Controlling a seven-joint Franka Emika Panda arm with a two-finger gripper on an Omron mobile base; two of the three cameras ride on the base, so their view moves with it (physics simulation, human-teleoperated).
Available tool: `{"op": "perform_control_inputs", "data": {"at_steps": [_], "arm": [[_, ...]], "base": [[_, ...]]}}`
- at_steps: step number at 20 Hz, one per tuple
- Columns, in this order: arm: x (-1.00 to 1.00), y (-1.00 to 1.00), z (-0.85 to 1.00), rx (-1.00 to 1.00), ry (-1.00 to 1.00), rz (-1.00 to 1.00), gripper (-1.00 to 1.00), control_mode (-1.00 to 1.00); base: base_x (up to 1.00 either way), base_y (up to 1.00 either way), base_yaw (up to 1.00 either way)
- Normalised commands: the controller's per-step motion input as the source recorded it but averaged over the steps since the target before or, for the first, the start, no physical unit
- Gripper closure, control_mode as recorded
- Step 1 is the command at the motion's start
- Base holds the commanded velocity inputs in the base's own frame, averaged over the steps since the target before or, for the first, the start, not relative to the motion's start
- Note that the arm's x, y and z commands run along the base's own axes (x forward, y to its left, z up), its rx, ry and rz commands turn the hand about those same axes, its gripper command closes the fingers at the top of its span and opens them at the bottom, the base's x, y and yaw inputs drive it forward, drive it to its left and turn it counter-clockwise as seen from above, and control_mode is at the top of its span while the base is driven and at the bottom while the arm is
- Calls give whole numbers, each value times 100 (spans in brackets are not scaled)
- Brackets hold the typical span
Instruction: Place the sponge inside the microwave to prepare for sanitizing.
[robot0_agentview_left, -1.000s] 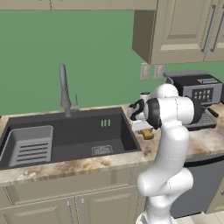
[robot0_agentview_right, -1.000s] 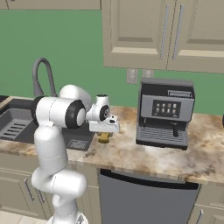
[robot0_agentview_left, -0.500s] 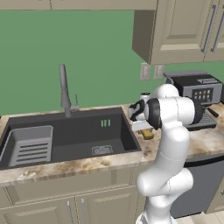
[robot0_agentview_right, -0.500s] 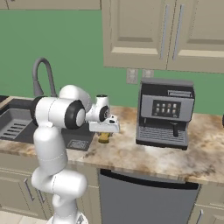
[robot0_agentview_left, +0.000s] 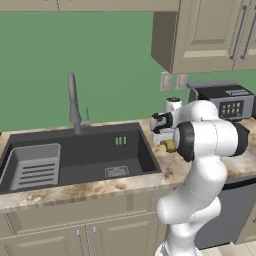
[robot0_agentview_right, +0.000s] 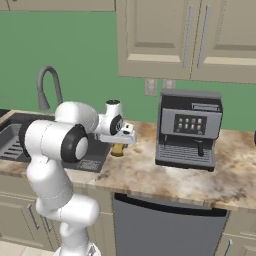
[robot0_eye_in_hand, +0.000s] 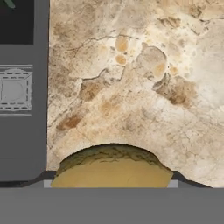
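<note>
Gripping the sponge beside the sink

Pinched between the fingers, the sponge (robot0_eye_in_hand: 113, 168) fills the bottom middle of the hand view as an olive-yellow lump with a darker, rough upper edge. In the left base view the sponge (robot0_agentview_left: 170, 145) shows as a small yellow bit under the gripper (robot0_agentview_left: 165, 142), and in the right base view it (robot0_agentview_right: 117, 149) hangs below the gripper (robot0_agentview_right: 118, 146), close over the counter (robot0_agentview_right: 150, 165). Whether it touches the stone or hangs just clear of it cannot be told. The fingers stand partly apart, one on each side of the sponge, with their tips hidden behind it in the hand view.

Just beside the sponge lies the dark sink (robot0_agentview_left: 90, 152). Its basin holds a grey rack (robot0_agentview_left: 32, 165) at the far left end and a square drain grate (robot0_agentview_left: 116, 171) on the floor; the same grate (robot0_eye_in_hand: 15, 89) appears at the left edge of the hand view. A tall faucet (robot0_agentview_left: 74, 102) stands behind the basin.

Farther along the counter sits a silver-black coffee machine (robot0_agentview_right: 187, 127), well apart from the gripper, under beige wall cupboards (robot0_agentview_right: 190, 40).

Against the pictures from a second ago, the arm has visibly shifted, while the sponge and everything on the counter sit in about the same places.
</note>
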Motion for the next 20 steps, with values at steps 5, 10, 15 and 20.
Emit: {"op": "perform_control_inputs", "data": {"at_steps": [5,10,15,20], "arm": [[-39,0,75,0,-20,-6,100,-100],[-42,0,63,0,0,-8,100,-100],[-38,0,84,0,3,-5,100,-100],[-28,0,95,0,16,-1,100,-100]], "base": [[0,0,0],[0,0,0],[0,0,0],[0,0,0]]}}
